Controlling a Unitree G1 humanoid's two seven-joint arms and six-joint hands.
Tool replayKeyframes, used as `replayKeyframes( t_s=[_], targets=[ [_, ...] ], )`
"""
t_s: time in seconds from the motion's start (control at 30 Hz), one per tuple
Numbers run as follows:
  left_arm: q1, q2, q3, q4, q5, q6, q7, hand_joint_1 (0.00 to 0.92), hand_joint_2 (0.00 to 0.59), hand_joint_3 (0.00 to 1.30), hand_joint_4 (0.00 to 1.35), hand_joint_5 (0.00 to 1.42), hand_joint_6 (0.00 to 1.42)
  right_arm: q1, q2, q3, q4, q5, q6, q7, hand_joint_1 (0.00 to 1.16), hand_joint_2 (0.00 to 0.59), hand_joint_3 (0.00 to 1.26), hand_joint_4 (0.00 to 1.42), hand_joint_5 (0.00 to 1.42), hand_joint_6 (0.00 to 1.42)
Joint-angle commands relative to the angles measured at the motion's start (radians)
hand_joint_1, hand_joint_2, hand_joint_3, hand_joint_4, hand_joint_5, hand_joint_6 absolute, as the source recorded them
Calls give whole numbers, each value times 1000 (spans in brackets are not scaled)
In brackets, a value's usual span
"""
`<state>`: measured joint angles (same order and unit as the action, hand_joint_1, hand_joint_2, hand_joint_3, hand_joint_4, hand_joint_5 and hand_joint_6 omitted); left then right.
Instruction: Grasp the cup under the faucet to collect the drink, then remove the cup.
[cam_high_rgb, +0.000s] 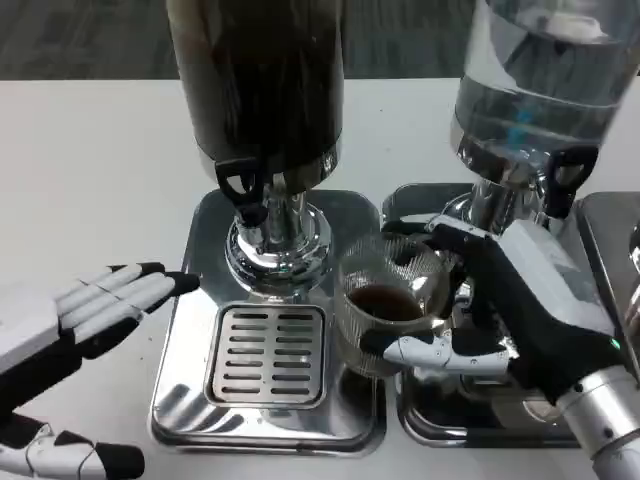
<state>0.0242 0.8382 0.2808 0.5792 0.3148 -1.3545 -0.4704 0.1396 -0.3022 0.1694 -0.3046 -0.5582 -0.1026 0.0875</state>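
The right hand (520, 310) is wrapping its fingers (440, 352) around the glass cup (388, 312), which is carrying dark drink and sitting off to the right of the dark dispenser's faucet (243, 190), over the tray's (185, 380) right edge. Collecting looks done; carrying the cup clear is what remains. The left hand (95, 310) is hovering over the table (90, 170), fingers spread, holding nothing.

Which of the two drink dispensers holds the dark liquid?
The left dispenser, above the slotted drip tray, holds dark liquid. The right dispenser holds clear liquid.
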Motion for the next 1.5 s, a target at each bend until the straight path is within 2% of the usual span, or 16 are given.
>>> replayKeyframes(
  t_s=[0.03,0.23,0.4,0.97,1.1,1.5],
  targets=[
    [-17,25,35,-16,98,-45,78,0,79,0,0,0,26,-6,-9,-33,-65,29,-4,6,623,263,482,594,861,1213],
    [-10,26,55,-22,193,-78,173,0,72,0,0,0,20,21,-18,-41,-114,42,4,29,624,265,482,594,861,1213],
    [9,28,44,-21,197,-104,224,0,66,0,0,0,14,57,-24,-45,-161,63,-1,56,625,265,482,597,861,1213],
    [92,50,-20,-77,97,-117,258,0,59,0,0,0,9,159,-16,-37,-296,86,-5,114,591,254,497,611,872,1228],
    [133,58,-34,-116,51,-106,255,0,58,0,0,0,9,191,-14,-33,-344,94,-3,129,570,258,507,611,879,1230],
    [219,73,-62,-212,-46,-63,241,0,59,0,0,0,9,243,-10,-33,-390,107,2,146,560,258,512,628,888,1231]
  ],
)
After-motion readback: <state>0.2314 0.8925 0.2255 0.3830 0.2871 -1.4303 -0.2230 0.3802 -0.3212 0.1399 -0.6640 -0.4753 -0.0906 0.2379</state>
